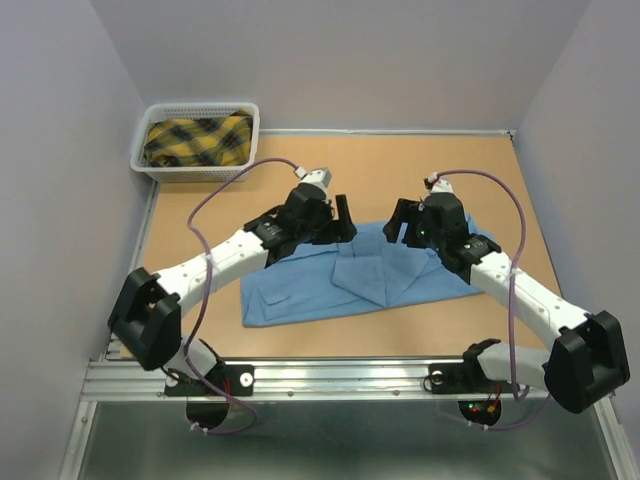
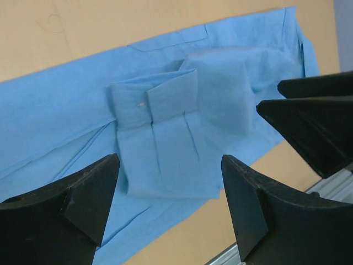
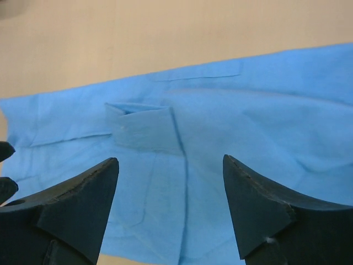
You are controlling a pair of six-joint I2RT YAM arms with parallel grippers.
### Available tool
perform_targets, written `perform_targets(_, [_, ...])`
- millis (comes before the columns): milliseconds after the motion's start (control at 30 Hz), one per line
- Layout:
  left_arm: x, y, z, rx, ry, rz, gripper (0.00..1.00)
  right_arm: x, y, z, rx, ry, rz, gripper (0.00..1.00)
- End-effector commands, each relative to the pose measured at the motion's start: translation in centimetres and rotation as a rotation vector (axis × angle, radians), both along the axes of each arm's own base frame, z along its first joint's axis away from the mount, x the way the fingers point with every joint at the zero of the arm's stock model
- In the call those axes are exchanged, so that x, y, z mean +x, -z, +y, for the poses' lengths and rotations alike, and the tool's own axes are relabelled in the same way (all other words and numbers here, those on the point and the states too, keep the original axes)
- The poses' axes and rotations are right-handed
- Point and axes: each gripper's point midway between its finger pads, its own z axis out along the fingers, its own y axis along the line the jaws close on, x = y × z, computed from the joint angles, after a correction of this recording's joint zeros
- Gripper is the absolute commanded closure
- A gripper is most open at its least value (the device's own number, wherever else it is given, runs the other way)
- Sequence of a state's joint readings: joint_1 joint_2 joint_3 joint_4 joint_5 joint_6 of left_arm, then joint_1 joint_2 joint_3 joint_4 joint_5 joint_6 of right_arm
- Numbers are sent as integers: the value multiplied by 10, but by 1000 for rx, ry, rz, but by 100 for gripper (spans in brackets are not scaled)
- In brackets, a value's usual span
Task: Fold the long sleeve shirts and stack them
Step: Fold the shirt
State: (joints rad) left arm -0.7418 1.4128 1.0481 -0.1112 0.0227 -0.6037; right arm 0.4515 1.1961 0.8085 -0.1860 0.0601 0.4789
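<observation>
A light blue long sleeve shirt (image 1: pixel 330 285) lies partly folded on the wooden table, with a sleeve laid across its middle. In the left wrist view the sleeve's buttoned cuff (image 2: pixel 154 102) rests flat on the shirt body. The right wrist view shows the same cuff (image 3: pixel 146 128) ahead of the fingers. My left gripper (image 1: pixel 344 220) hovers over the shirt's far edge, open and empty (image 2: pixel 168 165). My right gripper (image 1: pixel 400 222) faces it from the right, also open with nothing between its fingers (image 3: pixel 170 165). Both sit well above the cloth.
A white plastic basket (image 1: pixel 150 165) at the back left holds a folded yellow-and-black plaid cloth (image 1: pixel 198 140). Grey walls close in three sides. A metal rail (image 1: pixel 340 378) runs along the near table edge. The right gripper's fingers (image 2: pixel 314 121) show in the left wrist view.
</observation>
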Motion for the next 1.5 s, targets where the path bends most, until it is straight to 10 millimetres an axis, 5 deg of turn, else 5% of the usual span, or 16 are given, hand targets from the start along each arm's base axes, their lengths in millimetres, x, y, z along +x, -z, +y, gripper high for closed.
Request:
perform_targets(0, [20,-7,-41,23,-71,-33,16,11,-15,-57,-138,287,-39,17])
perform_targets(167, [21,21,-89,181,-61,-18,20,0,-15,-78,-150,403,-29,13])
perform_targets(467, [33,81,-105,401,-124,-9,32,-24,-16,-106,-113,544,-68,8])
perform_targets(867, [68,82,-102,468,-223,-50,36,-44,-5,-112,-69,548,-69,8])
perform_targets(1200, [52,108,-120,423,-131,45,40,-47,-2,-117,-86,563,-74,8])
perform_targets(1467, [49,117,-111,437,-139,50,58,-48,1,-116,-84,558,-66,8])
